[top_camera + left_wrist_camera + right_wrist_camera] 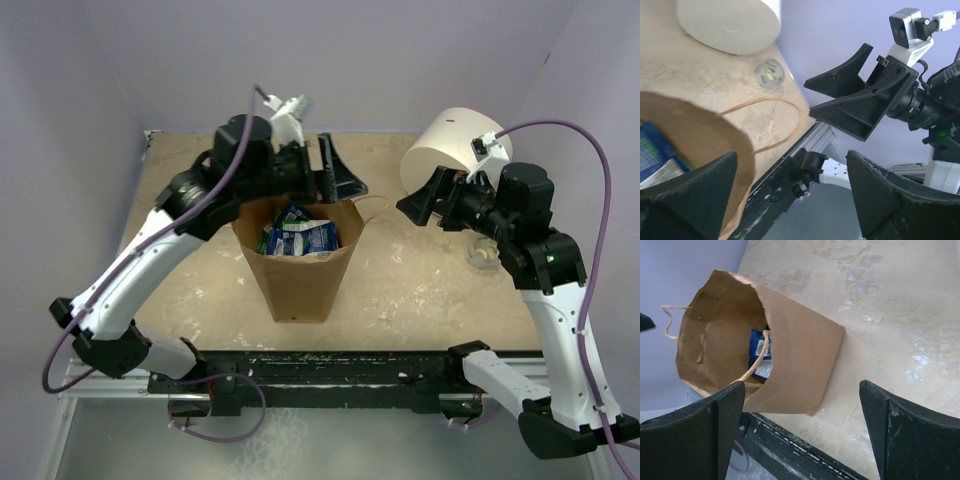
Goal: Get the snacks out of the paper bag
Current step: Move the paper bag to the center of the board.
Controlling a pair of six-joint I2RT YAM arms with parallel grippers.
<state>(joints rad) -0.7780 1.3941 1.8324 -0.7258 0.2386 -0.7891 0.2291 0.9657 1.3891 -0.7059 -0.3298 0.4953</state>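
1. Left hand [335, 178]: fingers spread wide, nothing held between them. It is poised at the rear rim of the paper bag [300, 270], above the opening. In its own wrist view the two fingertips [690, 195] are seen, with the bag's mouth below them.
2. Right hand [425, 200]: released, jaws wide and empty. It is held off to the right of the bag, apart from it, with the bag's side framed in its wrist view.
3. Paper bag: brown kraft, standing upright on the worktop [420, 290], mouth open. A thin loop handle [375, 205] hangs outward on the right.
4. Snacks [300, 235]: blue-and-white and green packets are seen packed inside the bag, below the rim. One blue packet [760, 352] is glimpsed through the mouth from the right wrist.
5. Other items: a large white roll [450, 150] behind the right hand; a small clear round object [483, 255] on the worktop beside it.
6. Progress, as judged: no packet is seen on the worktop outside the bag, so the removal appears not yet begun or hardly advanced; every visible packet is left to be lifted out.
7. Not determinable: the number of packets, since the lower ones are hidden by the bag walls and by those on top; printing on the packets is too small to be read.
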